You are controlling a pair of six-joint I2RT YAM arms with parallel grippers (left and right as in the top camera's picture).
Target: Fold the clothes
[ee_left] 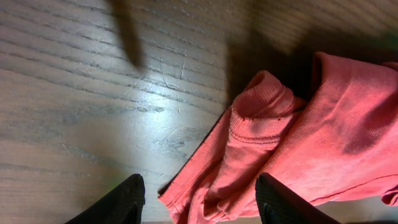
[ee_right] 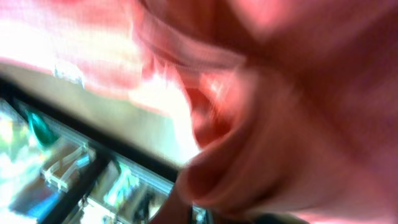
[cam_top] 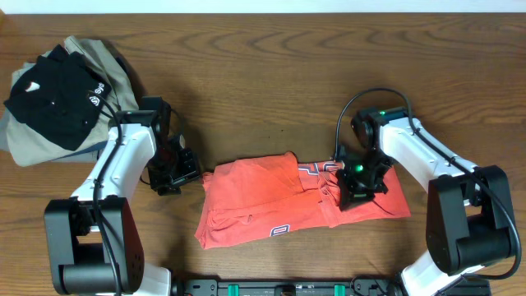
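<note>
Wooden brown counter carries a coral-red cotton T-shirt, crumpled and partly folded. Its ribbed edge lies just ahead of and between the left fingers, which stand spread apart and grasp nothing. At the printed end the right fingers press into bunched cloth; whether they are clenched cannot be told.

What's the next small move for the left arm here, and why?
Probably ease the left claw sideways onto the bunched edge of the red T-shirt and close. Its jaws stand open just off the cloth, holding nothing, while the right claw sits on the shirt's other end.
</note>
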